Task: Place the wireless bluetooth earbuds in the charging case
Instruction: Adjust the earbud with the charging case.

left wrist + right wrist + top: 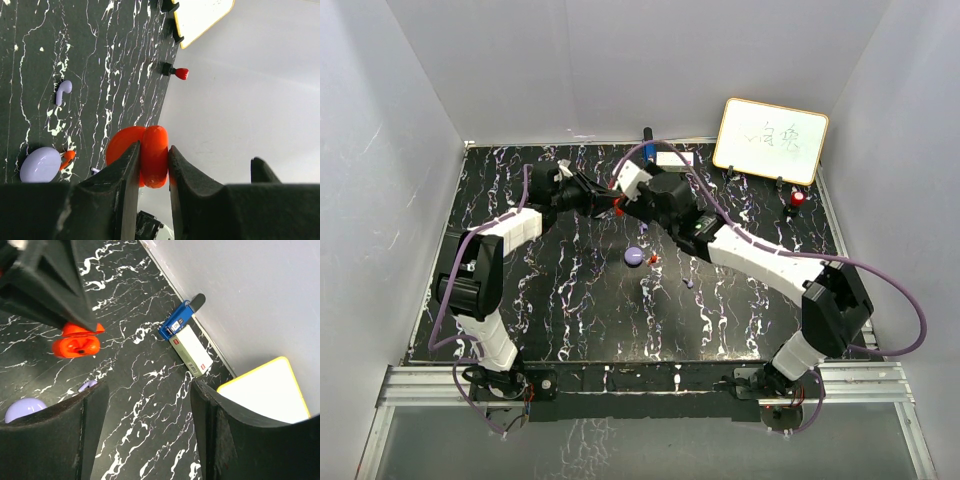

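Earbuds (653, 259) lay loose on the black marbled table (570, 320), three tiny stemmed pieces out in the middle! The orange-red earbud (67, 156) sat right up against the right side of the round purple puck (40, 165). One purple earbud (62, 91), pale lilac with a rounded head and a short stalk, lay alone on bare tabletop, nearer and further right. None was in a case, and no finger touched any of them.

Both arms were up at the far centre, and the earbuds lay on the near side of the grippers, well apart from them, that purple one the most distant. The left gripper (153, 150) was clamped tight on the charging case (150, 165), a glossy orange-red clamshell pinched between its two black fingers. The case looked open: two rounded halves splayed, with dark hollows showing in the right wrist view. The right gripper (147, 390) faced it from the right, jaws spread wide with nothing between them, the case ahead of it and outside the gap.

Along the far wall lay a blue marker (177, 322) with a white box (190, 354) butted against it. The whiteboard (770, 140) leaned in the far right corner, the red-capped object (798, 199) just near of it.
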Robot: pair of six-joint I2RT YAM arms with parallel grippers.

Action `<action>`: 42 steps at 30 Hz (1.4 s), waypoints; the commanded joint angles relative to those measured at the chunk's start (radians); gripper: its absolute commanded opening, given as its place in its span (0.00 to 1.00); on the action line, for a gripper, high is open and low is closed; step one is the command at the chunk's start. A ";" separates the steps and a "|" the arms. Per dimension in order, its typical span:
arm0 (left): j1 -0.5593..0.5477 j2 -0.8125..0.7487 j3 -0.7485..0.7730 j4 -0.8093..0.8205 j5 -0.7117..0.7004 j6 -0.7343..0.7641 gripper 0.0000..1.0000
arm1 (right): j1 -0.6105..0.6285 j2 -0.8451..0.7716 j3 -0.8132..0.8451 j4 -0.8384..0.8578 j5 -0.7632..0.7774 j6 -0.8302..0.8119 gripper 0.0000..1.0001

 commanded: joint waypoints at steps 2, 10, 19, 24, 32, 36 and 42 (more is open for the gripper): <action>0.007 -0.041 -0.040 0.119 0.043 -0.008 0.00 | -0.071 -0.044 0.054 0.019 -0.052 0.257 0.63; 0.006 -0.090 -0.191 0.454 0.067 -0.043 0.00 | -0.094 0.055 0.197 -0.144 -0.070 0.569 0.67; 0.005 -0.128 -0.242 0.613 0.088 -0.070 0.00 | -0.165 0.066 0.157 -0.142 -0.219 0.752 0.72; 0.006 -0.143 -0.246 0.618 0.090 -0.063 0.00 | -0.177 0.070 0.151 -0.164 -0.219 0.775 0.72; 0.006 -0.151 -0.244 0.626 0.097 -0.067 0.00 | -0.179 0.067 0.141 -0.161 -0.226 0.779 0.73; 0.005 -0.154 -0.241 0.631 0.097 -0.067 0.00 | -0.178 0.074 0.146 -0.165 -0.233 0.777 0.74; 0.005 -0.154 -0.239 0.641 0.098 -0.071 0.00 | -0.178 0.088 0.154 -0.166 -0.252 0.774 0.74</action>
